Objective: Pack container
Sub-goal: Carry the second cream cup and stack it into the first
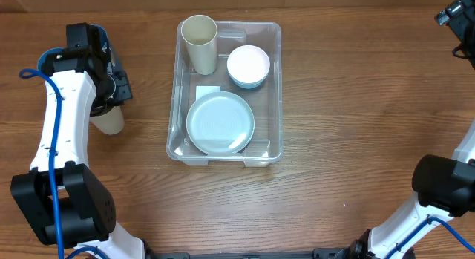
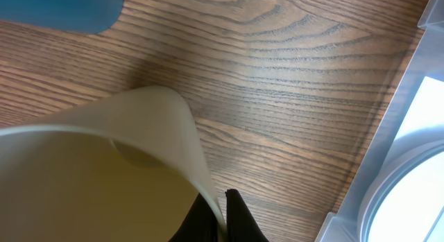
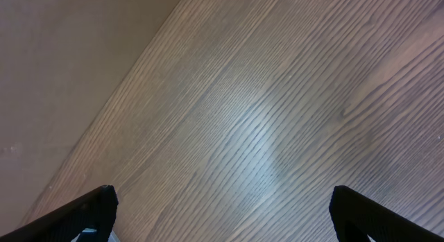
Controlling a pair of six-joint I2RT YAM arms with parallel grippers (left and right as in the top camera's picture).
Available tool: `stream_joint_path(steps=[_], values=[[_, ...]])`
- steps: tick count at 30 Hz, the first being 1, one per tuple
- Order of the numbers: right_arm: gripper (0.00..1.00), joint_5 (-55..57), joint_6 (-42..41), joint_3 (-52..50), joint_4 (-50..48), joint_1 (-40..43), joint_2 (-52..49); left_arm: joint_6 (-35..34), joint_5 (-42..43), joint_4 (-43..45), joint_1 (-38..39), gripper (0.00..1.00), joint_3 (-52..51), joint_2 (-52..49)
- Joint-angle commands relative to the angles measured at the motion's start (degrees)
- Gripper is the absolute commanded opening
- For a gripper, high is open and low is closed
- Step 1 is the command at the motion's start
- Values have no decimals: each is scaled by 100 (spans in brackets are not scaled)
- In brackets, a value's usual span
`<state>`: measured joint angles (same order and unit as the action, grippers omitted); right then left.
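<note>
The clear rectangular container (image 1: 276, 88) sits at the table's middle. Inside it stand a cream cup (image 1: 200, 42) at the back left, a white bowl (image 1: 248, 65) at the back right and a pale blue plate (image 1: 220, 123) at the front. Its corner and the plate also show in the left wrist view (image 2: 388, 138). My left gripper (image 2: 222, 218) is left of the container and shut on the rim of a second cream cup (image 2: 104, 173), also seen from overhead (image 1: 109, 119). My right gripper (image 3: 222, 207) is open and empty over bare wood at the far right.
A blue object (image 2: 62, 10) lies behind the held cup, partly hidden under the left arm (image 1: 100, 36). The right arm's base (image 1: 444, 185) stands at the front right.
</note>
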<state>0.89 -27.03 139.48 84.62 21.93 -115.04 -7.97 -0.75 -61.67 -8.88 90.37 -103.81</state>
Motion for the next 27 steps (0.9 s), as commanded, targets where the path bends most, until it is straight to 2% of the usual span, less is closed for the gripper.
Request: stream_joint_path(steps=[1,7,12,16,20,27], values=[[100,74,-46,35,-28,-2,13,48,374,-55,-9,4,-9,7],[100,74,-46,35,-28,-2,13,229,822,-787,-9,4,909,11],[100,74,-46,35,-28,-2,13,334,826,-1963,66,4,2616,76],[100,74,-46,35,-28,0,13,417,826,-2409,258,4,3630,240],[100,74,-46,35,-28,-2,13,498,828,-2369,636,4,4155,568],[100,74,-44,35,-28,0,13,1073,511,-1276,2002,4,4188,754]])
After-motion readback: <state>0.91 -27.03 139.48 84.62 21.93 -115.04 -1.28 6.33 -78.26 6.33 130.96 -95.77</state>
